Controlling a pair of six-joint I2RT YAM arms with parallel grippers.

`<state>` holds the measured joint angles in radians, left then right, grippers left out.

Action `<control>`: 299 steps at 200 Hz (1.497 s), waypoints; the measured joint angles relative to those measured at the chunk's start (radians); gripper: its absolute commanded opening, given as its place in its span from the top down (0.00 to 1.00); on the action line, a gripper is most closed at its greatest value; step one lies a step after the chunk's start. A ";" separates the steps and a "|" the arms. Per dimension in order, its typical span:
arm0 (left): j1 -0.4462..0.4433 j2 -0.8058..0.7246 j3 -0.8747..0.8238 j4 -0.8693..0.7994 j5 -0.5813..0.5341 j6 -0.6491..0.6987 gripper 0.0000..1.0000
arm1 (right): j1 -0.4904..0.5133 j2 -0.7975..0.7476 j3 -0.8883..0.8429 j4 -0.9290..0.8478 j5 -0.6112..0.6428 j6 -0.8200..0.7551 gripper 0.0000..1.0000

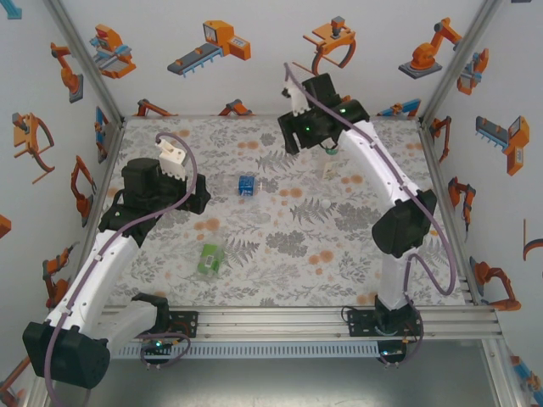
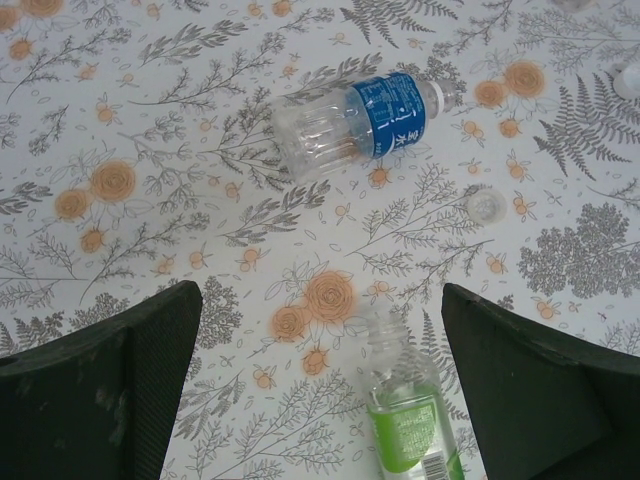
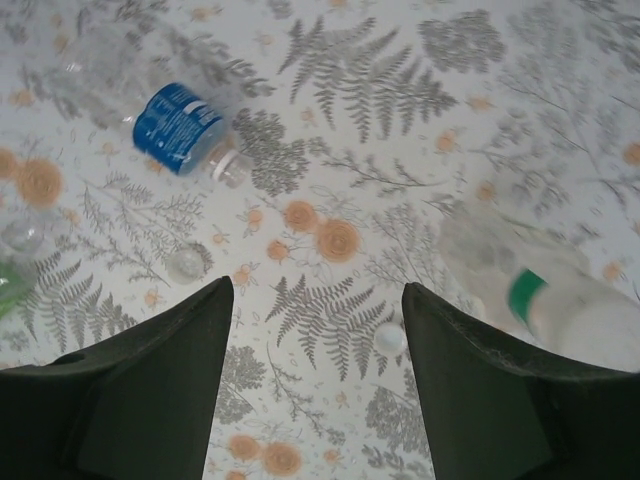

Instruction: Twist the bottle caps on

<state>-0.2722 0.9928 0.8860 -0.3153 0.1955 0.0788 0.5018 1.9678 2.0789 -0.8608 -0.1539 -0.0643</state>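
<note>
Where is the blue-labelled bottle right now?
In the top view the blue-labelled bottle lies on its side near the middle of the table, slightly left of centre, farther from the arm bases than the green-labelled bottle.

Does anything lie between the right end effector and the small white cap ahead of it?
Nothing visible does. The white cap lies on bare cloth in line with the open right end effector; the green-banded bottle sits aside.

Clear, glossy plastic in the blue-labelled bottle [image 2: 350,122], upper centre, and the green-labelled bottle [image 2: 410,425], bottom edge. Smooth pale plastic in the bottle cap [image 3: 389,339]. Matt printed cover on the bench [image 1: 339,254]. Matt black, finely grained fingers [image 2: 150,390] on the left hand [image 2: 320,300]. Brushed metal rail [image 1: 280,318], lower frame.
</note>
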 measured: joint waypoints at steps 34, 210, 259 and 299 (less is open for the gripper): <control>0.000 -0.001 0.000 0.000 0.007 0.000 0.03 | 0.039 0.001 -0.178 0.130 -0.175 -0.197 0.32; 0.000 -0.021 -0.013 0.004 -0.055 0.001 0.03 | 0.140 0.343 -0.130 0.327 -0.394 -0.700 0.12; 0.000 -0.021 -0.013 0.007 -0.069 0.003 0.03 | 0.149 0.434 -0.034 0.318 -0.384 -0.721 0.15; 0.002 -0.020 -0.013 0.008 -0.064 0.003 0.03 | 0.156 0.472 -0.002 0.299 -0.380 -0.724 0.24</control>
<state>-0.2699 0.9730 0.8730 -0.3077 0.1310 0.0818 0.6575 2.4393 2.0769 -0.5613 -0.5339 -0.7879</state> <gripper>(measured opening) 0.967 0.791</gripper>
